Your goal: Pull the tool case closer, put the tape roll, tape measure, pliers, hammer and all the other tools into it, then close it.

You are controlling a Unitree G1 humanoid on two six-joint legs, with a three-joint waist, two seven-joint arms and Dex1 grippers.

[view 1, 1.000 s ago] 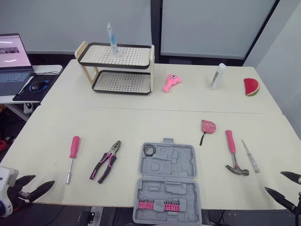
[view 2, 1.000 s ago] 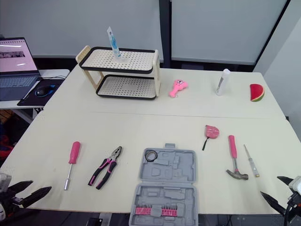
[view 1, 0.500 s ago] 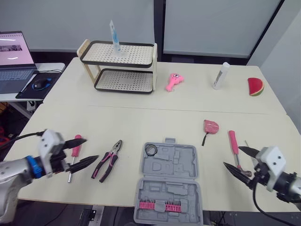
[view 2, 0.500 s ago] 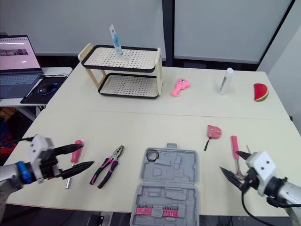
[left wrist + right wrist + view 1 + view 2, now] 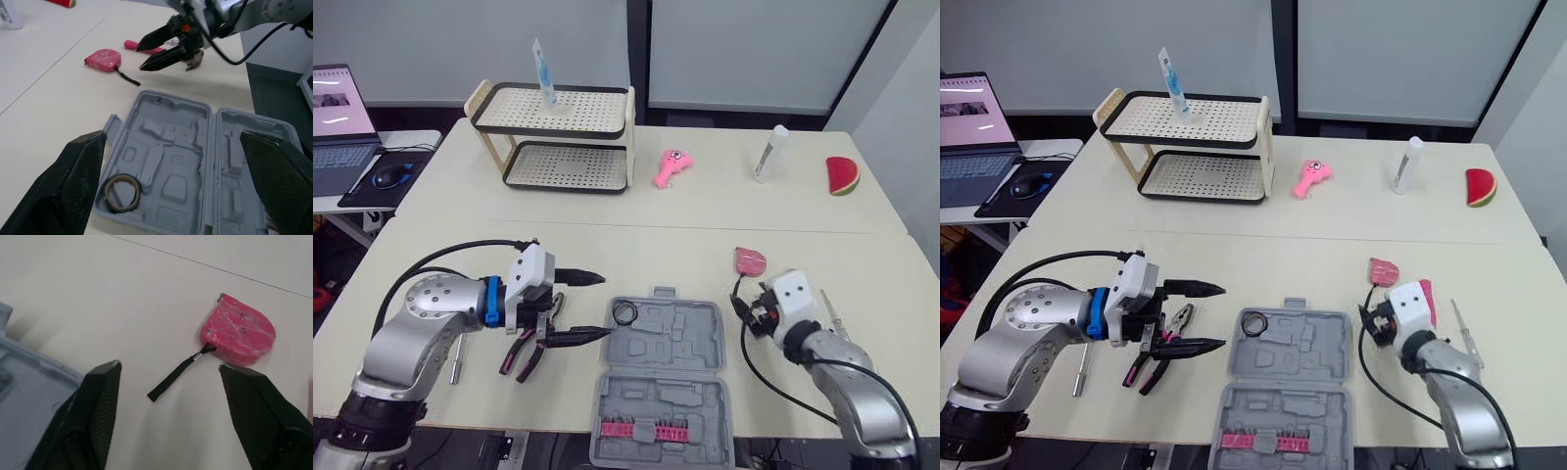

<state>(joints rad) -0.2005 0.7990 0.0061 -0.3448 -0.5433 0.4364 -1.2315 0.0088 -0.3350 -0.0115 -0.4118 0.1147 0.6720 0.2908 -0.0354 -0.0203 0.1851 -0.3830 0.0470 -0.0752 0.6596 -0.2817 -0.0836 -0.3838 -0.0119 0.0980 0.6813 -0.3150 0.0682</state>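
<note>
The grey tool case (image 5: 664, 382) lies open at the table's front edge, with the tape roll (image 5: 626, 312) in its far left corner. My left gripper (image 5: 607, 305) is open beside that corner, above the pink-handled pliers (image 5: 524, 354). My right gripper (image 5: 742, 315) is open just right of the case, and the pink tape measure (image 5: 238, 337) lies a little beyond its fingers. The hammer's pink handle (image 5: 1427, 291) shows behind the right wrist. A pink-handled screwdriver (image 5: 1080, 367) lies left of the pliers, partly hidden by my left arm. A thin screwdriver (image 5: 1459, 321) lies at the right.
A two-tier rack (image 5: 558, 137) with a tube on top stands at the back left. A pink toy (image 5: 671, 168), a white bottle (image 5: 769, 155) and a watermelon slice (image 5: 840, 176) lie along the back. A laptop (image 5: 337, 108) sits on a side table at the left.
Both arms have come in from the table's front edge. The left gripper now hangs over the pliers by the case; the right gripper has moved left, between the case and the tape measure.
</note>
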